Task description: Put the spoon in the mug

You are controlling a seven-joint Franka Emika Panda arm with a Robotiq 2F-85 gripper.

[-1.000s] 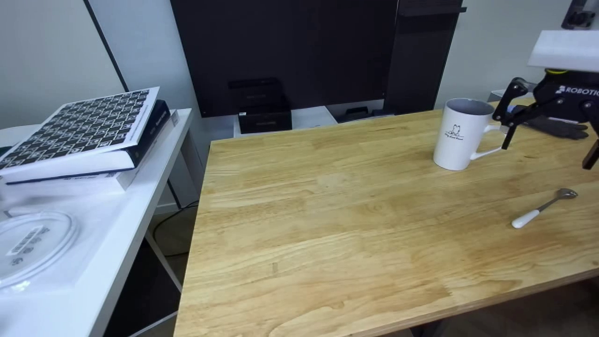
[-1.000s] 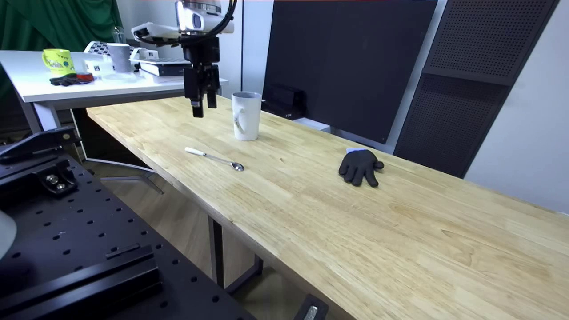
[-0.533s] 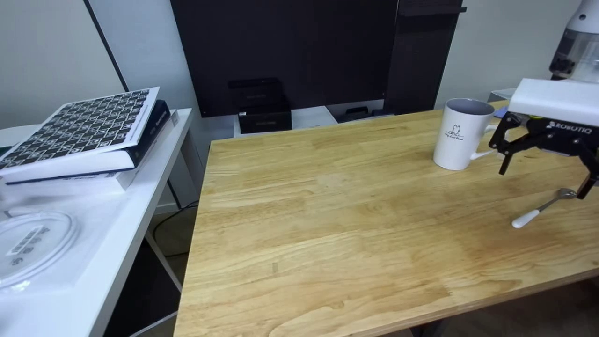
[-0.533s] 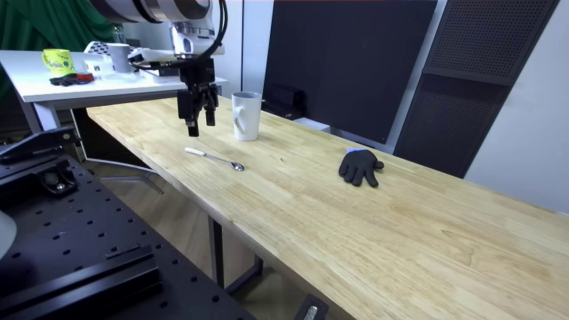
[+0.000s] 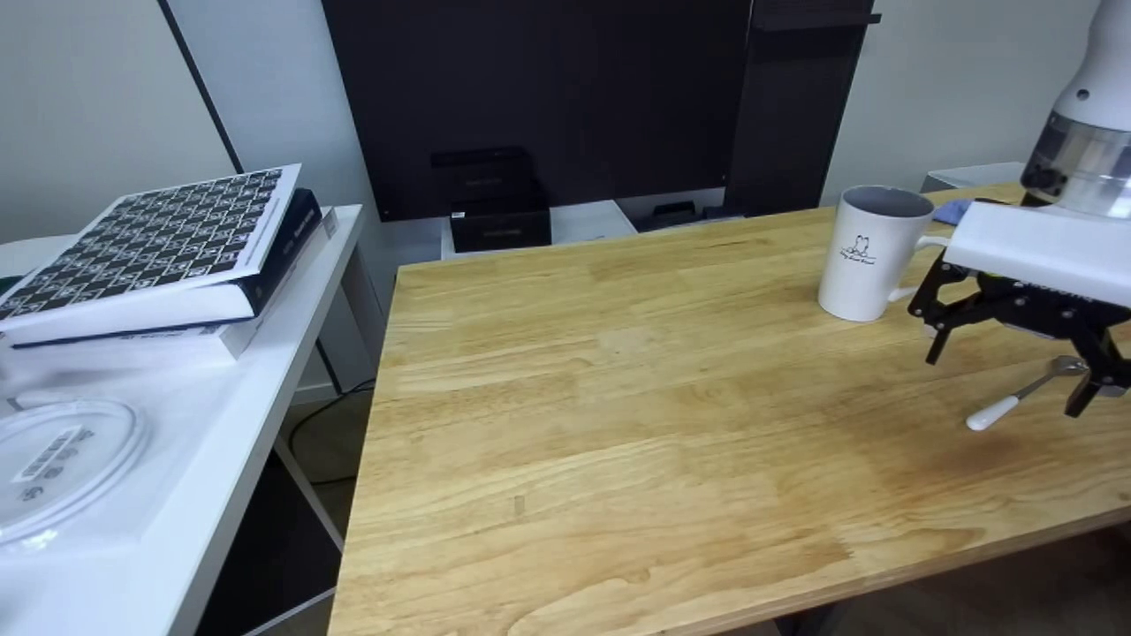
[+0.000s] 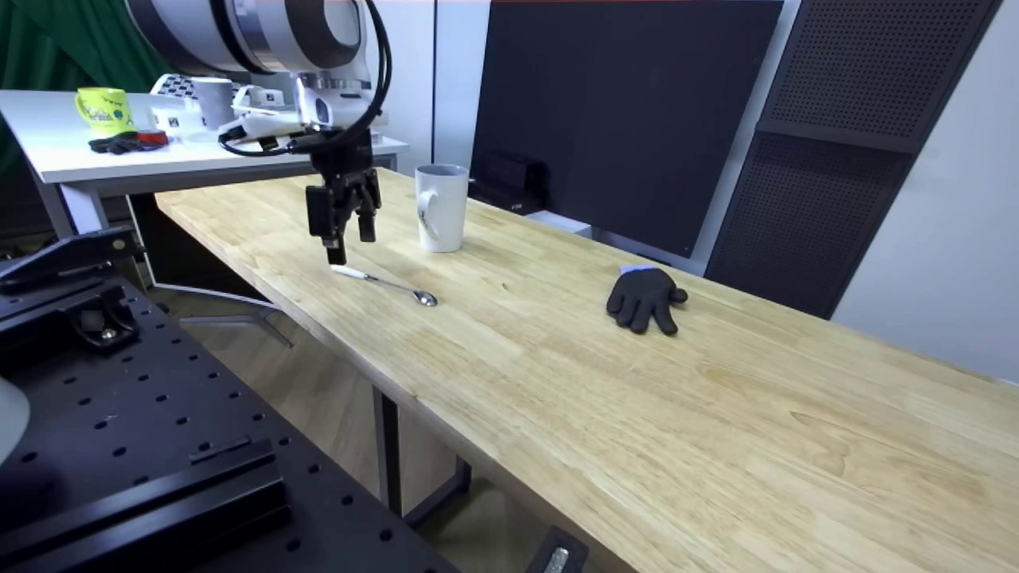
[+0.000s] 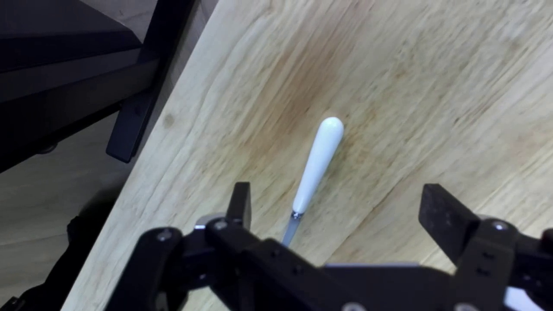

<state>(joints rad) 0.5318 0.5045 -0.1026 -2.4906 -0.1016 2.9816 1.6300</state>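
Observation:
The spoon lies flat on the wooden table, with its white handle and silvery metal stem and bowl, in both exterior views [image 5: 1007, 405] [image 6: 384, 282]. The white mug stands upright, with a small dark print on its side and a loop handle, in both exterior views [image 5: 870, 265] [image 6: 446, 211]; only a bit of it shows in the wrist view. My gripper is open and empty above the table over the spoon, in both exterior views [image 5: 1001, 387] [image 6: 352, 251]. In the wrist view, the spoon handle [image 7: 315, 166] shows ahead of and between the gripper's fingers [image 7: 337, 194], nearer the left one; the bowl is hidden.
The wooden table [image 5: 618, 424] has its edge near the spoon, on the left in the wrist view. A black glove [image 6: 646, 298] lies farther along the table. A white side table [image 6: 183, 163] with mugs and books [image 5: 177, 243] stands at the far end.
My gripper has come down toward the table and closer to the spoon's handle, staying open. The spoon and the mug have not moved.

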